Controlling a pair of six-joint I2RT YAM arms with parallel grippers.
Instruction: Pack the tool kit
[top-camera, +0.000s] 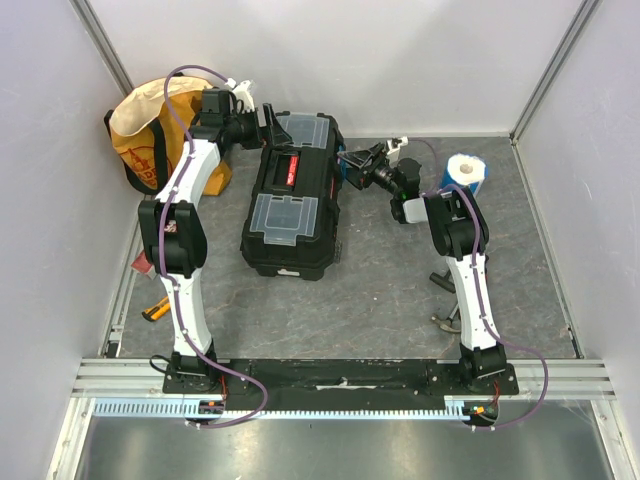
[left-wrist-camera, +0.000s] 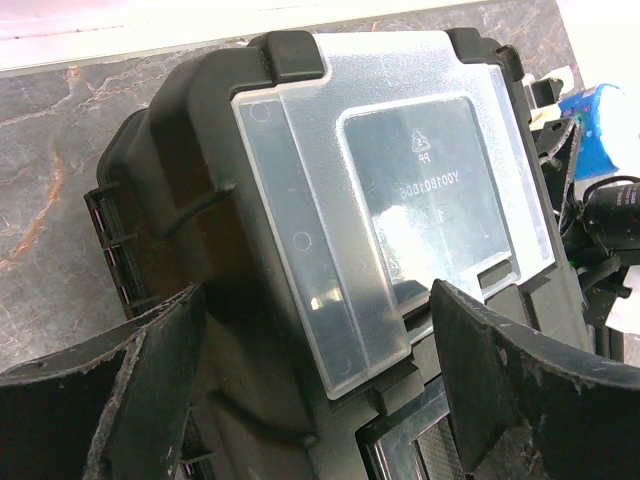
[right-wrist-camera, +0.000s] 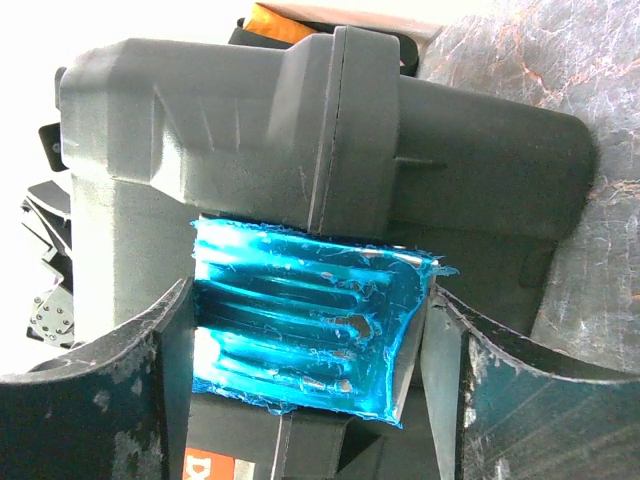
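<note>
From above, the tool kit (top-camera: 292, 195) lies mid-table (top-camera: 380, 290) toward the far edge, and its red-white label (top-camera: 291, 168) is too small to read. The left gripper (top-camera: 262, 125) is at its far-left corner and the right gripper (top-camera: 352, 160) at its right side.

The left wrist shows spread-apart fingers (left-wrist-camera: 150, 400) over a clear lid (left-wrist-camera: 400, 190) embossed "PP" beneath a triangle.

The right wrist shows fingers (right-wrist-camera: 100, 400) flanking a blue latch (right-wrist-camera: 300, 330); whether they clamp it I cannot tell.
</note>
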